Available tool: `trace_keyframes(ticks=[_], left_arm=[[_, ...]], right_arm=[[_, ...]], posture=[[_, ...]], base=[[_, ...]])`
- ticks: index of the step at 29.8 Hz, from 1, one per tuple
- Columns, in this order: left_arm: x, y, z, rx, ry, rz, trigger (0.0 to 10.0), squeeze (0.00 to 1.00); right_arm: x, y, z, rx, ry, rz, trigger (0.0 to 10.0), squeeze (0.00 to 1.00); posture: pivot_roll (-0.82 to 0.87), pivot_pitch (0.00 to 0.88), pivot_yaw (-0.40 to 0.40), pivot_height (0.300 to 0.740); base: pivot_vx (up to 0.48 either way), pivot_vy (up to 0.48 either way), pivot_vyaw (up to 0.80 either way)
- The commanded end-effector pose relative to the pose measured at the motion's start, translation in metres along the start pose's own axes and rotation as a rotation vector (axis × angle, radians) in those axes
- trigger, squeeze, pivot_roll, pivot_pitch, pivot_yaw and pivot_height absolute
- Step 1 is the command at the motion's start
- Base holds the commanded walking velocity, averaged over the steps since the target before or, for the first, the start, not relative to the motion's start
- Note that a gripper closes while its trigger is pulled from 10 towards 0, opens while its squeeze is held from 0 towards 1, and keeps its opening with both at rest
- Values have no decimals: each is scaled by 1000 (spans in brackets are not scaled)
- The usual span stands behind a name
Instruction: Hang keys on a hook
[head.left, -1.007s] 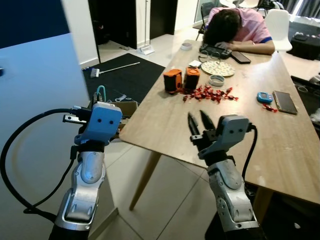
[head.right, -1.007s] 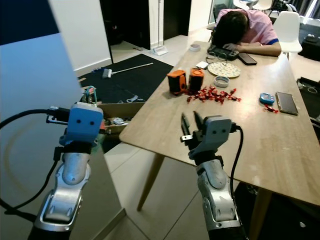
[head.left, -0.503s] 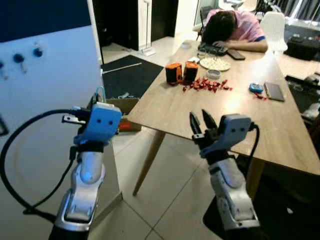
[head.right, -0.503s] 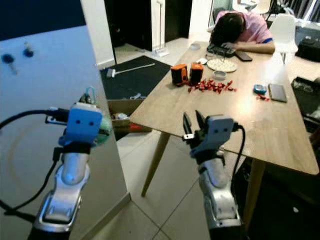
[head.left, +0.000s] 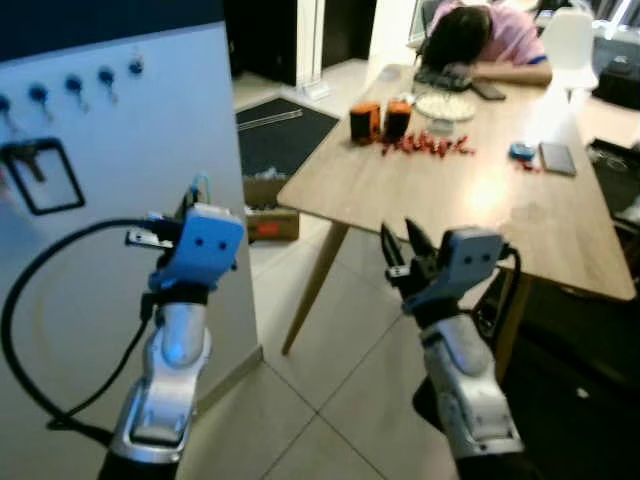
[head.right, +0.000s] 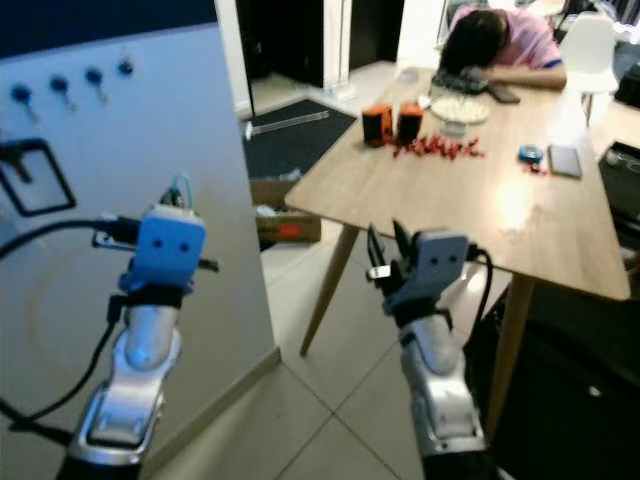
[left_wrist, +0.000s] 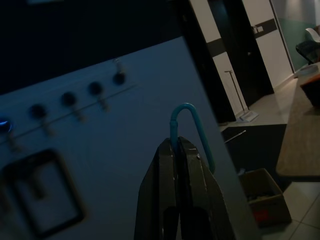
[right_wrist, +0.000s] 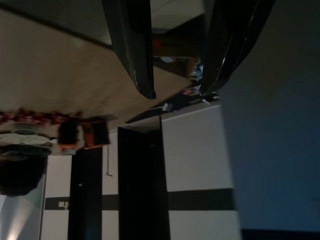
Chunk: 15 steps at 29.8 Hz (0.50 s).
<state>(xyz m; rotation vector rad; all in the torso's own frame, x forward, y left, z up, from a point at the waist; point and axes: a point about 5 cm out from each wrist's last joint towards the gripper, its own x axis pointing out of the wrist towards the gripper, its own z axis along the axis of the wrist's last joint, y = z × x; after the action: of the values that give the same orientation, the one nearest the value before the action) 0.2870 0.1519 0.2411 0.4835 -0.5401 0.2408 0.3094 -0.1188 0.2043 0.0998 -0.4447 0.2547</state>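
My left gripper (left_wrist: 176, 146) is shut on a teal loop (left_wrist: 189, 131), the ring of the keys; the keys themselves are hidden. In the left eye view the loop (head.left: 203, 184) sticks up just above the blue wrist housing (head.left: 198, 240). A row of several blue hooks (head.left: 73, 85) runs along the pale wall panel (head.left: 140, 140), up and to the left of that gripper. A black rectangular frame (head.left: 40, 176) hangs under one hook. My right gripper (head.left: 401, 240) is held up in front of the table corner, open, with nothing in it.
A long wooden table (head.left: 470, 195) stands to the right with orange containers (head.left: 381, 120), red sweets (head.left: 430, 145) and phones on it. A person (head.left: 485, 35) rests their head at its far end. A cardboard box (head.left: 268, 216) sits on the tiled floor by the wall.
The whole picture has swung and drawn back, so the camera moved: the wall with its hooks and black frame has come into view on the left. Both arms keep their pose.
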Motion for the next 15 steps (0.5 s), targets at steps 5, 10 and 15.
trace_keyframes(ticks=[5, 10, 15], left_arm=[[-2, 0, 0, 7, 0, -1, 10000, 0], [-2, -2, 1, -1, -6, -13, 10000, 0], [-2, -4, 2, -3, -11, -25, 10000, 0]], right_arm=[[-1, 1, -3, 0, 12, 9, 10000, 0], [0, 1, -3, 1, 12, 9, 10000, 0], [0, 2, -3, 2, 11, 9, 10000, 0]], posture=[[128, 87, 5, 740], [127, 85, 6, 740], [128, 85, 6, 740]], base=[[0, 0, 0], [0, 0, 0], [0, 0, 0]])
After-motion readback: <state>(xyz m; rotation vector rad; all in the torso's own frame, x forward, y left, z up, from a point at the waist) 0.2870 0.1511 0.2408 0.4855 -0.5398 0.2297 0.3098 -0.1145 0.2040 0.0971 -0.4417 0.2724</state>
